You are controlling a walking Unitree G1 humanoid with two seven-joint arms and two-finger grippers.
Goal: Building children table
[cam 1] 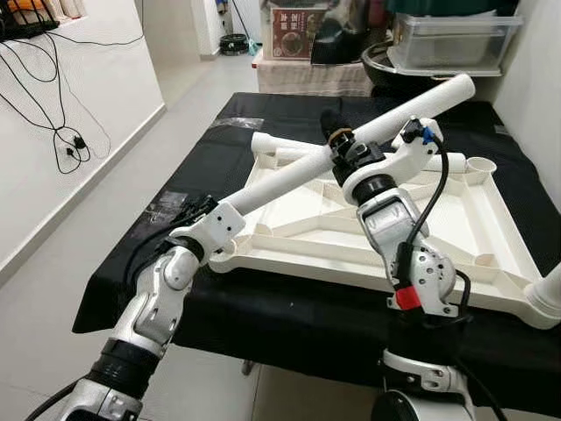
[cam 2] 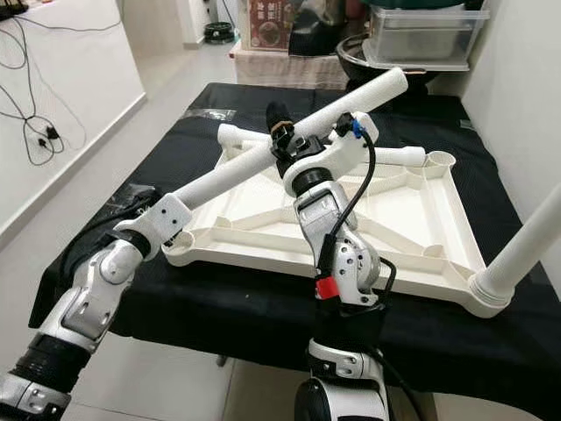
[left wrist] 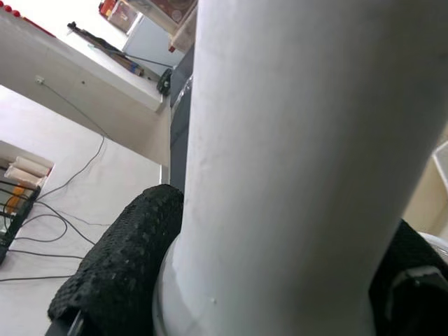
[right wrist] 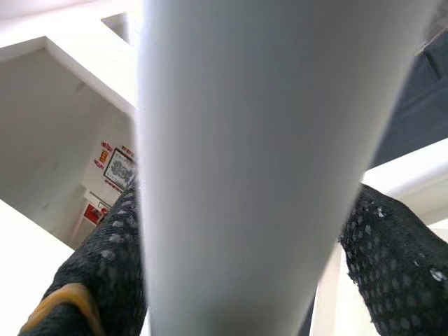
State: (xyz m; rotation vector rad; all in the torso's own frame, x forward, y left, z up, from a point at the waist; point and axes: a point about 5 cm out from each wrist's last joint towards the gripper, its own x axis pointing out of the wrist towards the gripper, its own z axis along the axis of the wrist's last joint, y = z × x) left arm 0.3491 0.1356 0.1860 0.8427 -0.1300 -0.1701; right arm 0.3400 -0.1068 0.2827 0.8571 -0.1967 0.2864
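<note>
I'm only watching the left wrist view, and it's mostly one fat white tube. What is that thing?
Observer: A long white table leg, held slanting above an upturned white tabletop on a black cloth.
Operator: Who's holding it?
Observer: Both grippers: the left gripper at its lower end, the right gripper around its middle.
Operator: Any legs fitted yet?
Observer: One white leg stands in the near right corner socket.

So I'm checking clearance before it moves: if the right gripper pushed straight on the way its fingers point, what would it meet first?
The white table leg itself: the right gripper is shut on it, so nothing lies between. Beyond the leg, depth is unclear.
</note>
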